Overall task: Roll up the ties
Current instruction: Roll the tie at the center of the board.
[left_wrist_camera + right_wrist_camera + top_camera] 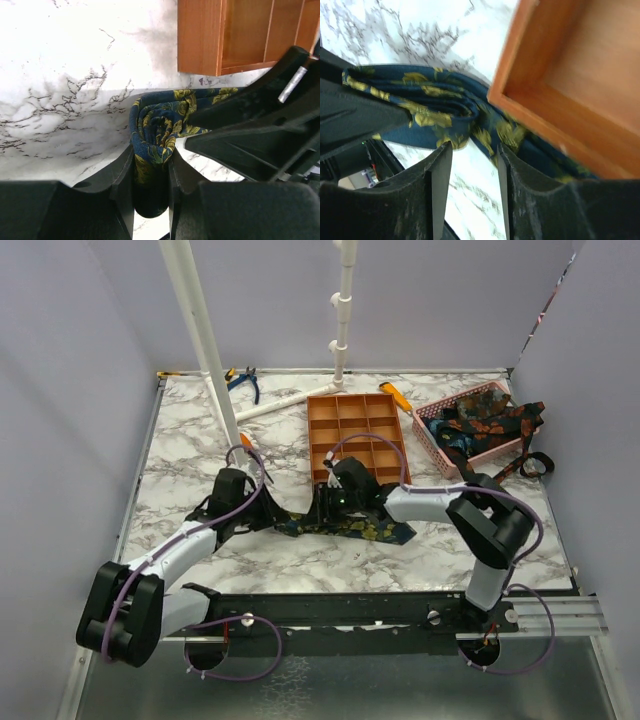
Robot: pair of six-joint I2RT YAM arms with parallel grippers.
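Note:
A navy tie with a yellow-gold floral print (355, 528) lies flat on the marble table in front of the orange tray. Its left end is partly rolled up. My left gripper (283, 522) is shut on that rolled end; in the left wrist view the roll (155, 130) sits squeezed between the jaws (151, 170). My right gripper (320, 508) is open just above the tie beside the roll. In the right wrist view its jaws (472, 150) frame bare marble, and the tie (430, 110) lies just past the tips. Several other ties (485, 420) are piled in the pink basket.
The orange compartment tray (311, 440) stands right behind both grippers, its corner close in the right wrist view (520, 105). The pink basket (430, 443) is at the back right, one tie hanging over its edge. White pipes (205, 340), pliers (243, 380) and an orange-handled tool (398, 397) lie at the back.

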